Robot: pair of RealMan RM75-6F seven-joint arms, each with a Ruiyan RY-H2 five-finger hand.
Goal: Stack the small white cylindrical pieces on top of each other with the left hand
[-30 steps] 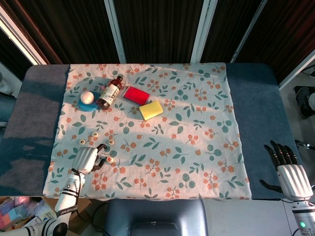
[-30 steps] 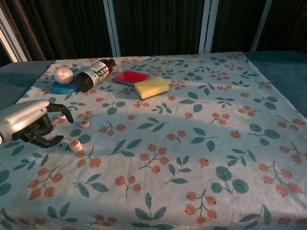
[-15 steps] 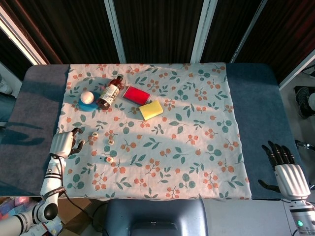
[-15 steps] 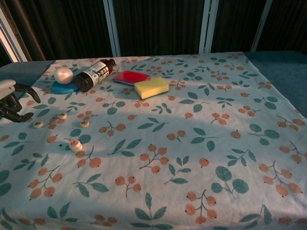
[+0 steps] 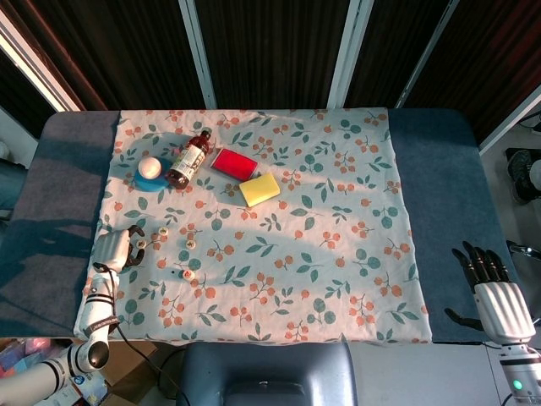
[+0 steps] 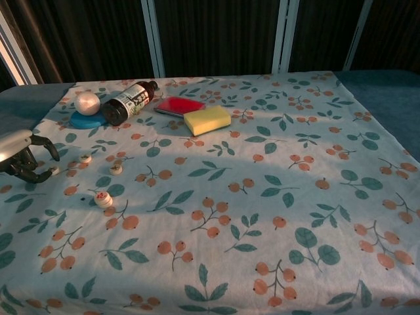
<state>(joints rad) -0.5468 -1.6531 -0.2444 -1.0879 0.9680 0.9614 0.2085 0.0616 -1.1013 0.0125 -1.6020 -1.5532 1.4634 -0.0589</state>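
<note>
Small white cylindrical pieces lie on the flowered cloth (image 5: 338,211) at the left. One piece (image 5: 161,230) (image 6: 85,158) lies farthest back and another (image 5: 190,244) (image 6: 115,169) sits right of it. A short stack (image 5: 190,275) (image 6: 103,199) with a red mark on top stands nearest the front. The leftmost piece (image 5: 140,245) (image 6: 54,170) lies right at the curled fingertips of my left hand (image 5: 114,249) (image 6: 20,157), partly hidden by them. I see nothing gripped in that hand. My right hand (image 5: 494,292) rests at the table's front right with its fingers spread, holding nothing.
At the back left are a white ball on a blue dish (image 5: 150,169) (image 6: 86,105), a brown bottle (image 5: 188,158) (image 6: 129,102) lying on its side, a red block (image 5: 234,162) (image 6: 178,105) and a yellow sponge (image 5: 259,189) (image 6: 207,119).
My left hand pulled away from the short stack to the left edge of the cloth, then came back slightly toward the leftmost piece. The stack stays standing. The right hand is still.
</note>
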